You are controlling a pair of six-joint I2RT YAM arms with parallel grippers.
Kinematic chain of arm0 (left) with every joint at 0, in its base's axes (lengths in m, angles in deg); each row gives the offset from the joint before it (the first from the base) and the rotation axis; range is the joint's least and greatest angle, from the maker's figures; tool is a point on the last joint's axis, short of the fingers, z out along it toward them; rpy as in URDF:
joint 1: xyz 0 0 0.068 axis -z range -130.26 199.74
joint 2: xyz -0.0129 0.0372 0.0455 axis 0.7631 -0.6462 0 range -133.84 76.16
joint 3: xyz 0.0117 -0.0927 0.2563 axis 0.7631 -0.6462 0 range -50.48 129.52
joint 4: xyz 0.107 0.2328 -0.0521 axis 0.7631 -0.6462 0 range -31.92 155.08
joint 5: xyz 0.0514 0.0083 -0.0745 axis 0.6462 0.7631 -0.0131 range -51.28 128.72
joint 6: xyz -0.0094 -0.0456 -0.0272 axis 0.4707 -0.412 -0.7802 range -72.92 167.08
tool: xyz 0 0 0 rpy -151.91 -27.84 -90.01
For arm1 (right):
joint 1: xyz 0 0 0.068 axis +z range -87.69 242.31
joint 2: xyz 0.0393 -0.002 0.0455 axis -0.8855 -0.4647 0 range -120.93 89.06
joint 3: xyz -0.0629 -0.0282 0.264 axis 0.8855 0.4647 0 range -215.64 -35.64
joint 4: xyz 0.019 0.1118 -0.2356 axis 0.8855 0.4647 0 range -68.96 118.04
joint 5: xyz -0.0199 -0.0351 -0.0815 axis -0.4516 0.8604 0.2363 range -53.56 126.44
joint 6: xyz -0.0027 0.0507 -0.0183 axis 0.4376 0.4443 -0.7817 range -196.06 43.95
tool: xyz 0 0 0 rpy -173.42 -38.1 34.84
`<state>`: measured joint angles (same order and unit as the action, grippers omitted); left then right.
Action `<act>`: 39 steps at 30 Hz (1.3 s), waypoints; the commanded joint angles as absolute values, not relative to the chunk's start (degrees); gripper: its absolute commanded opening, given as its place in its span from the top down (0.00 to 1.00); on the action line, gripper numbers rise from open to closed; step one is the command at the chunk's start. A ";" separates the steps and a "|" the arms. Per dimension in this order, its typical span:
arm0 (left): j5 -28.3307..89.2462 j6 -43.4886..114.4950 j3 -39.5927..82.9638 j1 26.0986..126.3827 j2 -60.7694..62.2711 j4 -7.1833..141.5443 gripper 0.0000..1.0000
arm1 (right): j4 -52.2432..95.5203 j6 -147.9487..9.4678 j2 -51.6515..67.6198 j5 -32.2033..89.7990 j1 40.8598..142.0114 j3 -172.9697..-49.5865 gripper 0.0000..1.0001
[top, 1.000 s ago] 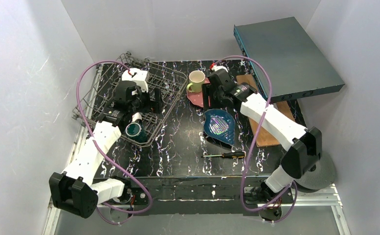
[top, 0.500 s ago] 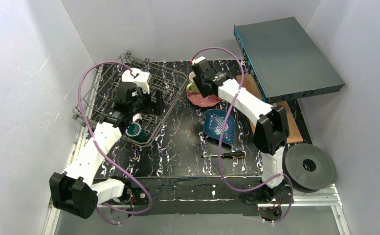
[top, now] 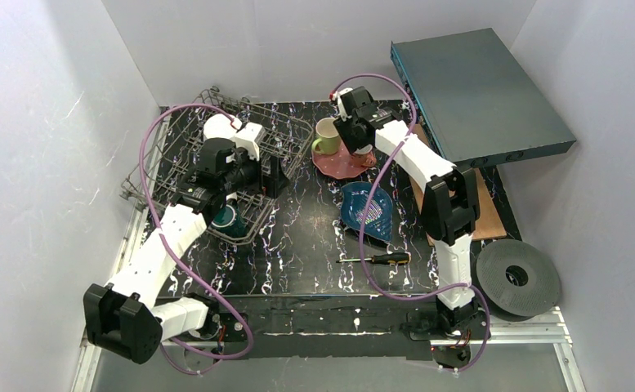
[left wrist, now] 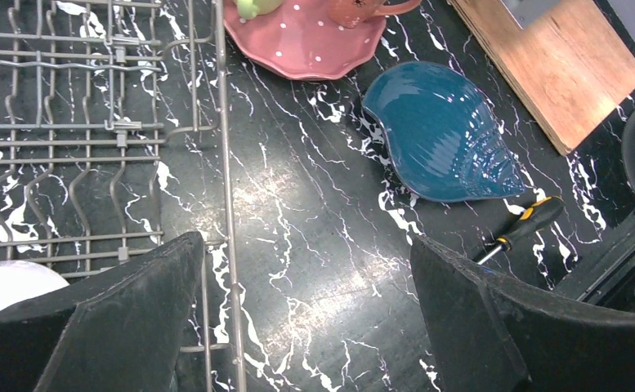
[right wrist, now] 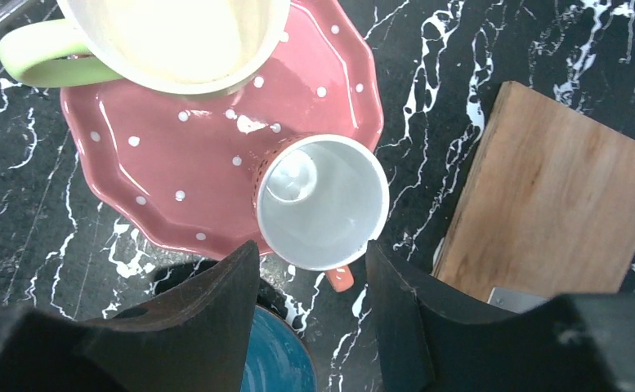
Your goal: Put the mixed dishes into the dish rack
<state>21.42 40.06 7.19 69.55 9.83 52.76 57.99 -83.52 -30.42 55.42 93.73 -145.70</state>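
My right gripper (right wrist: 312, 249) is open, pointing down. Its fingertips flank the near rim of the small salmon cup (right wrist: 322, 200), which stands upright with a white inside on the pink dotted plate (right wrist: 158, 171). The yellow-green mug (right wrist: 175, 41) stands on that plate's far side. The blue leaf-shaped plate (top: 367, 208) lies nearer. My left gripper (left wrist: 306, 245) is open and empty over the right rim of the dish rack (left wrist: 93, 139). The green-inside cup (top: 225, 219) sits in the rack's near corner. A white rounded dish (left wrist: 3, 286) shows in the rack beside my left finger.
A black-and-yellow screwdriver (top: 379, 259) lies near the front. A wooden board (right wrist: 559, 196) lies right of the plate, and a flat teal-grey box (top: 477, 90) leans above it. A black roll (top: 516, 278) sits at the front right. White walls close in on three sides.
My right arm has reached to the back of the table, to above the salmon cup. My left gripper has shifted right to the rack's right rim.
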 commanded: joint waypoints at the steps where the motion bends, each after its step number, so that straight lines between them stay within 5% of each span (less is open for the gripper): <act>1: 19.10 40.89 7.25 70.11 9.45 53.31 0.02 | 56.34 -83.15 -31.52 47.43 92.90 -148.06 0.42; 31: 21.84 42.57 8.14 73.47 6.82 51.48 0.02 | 58.35 -81.04 -42.20 46.68 92.86 -154.98 0.82; 39: 22.34 42.81 8.15 73.64 6.56 51.15 0.02 | 57.63 -80.31 -42.33 47.99 92.76 -153.97 0.67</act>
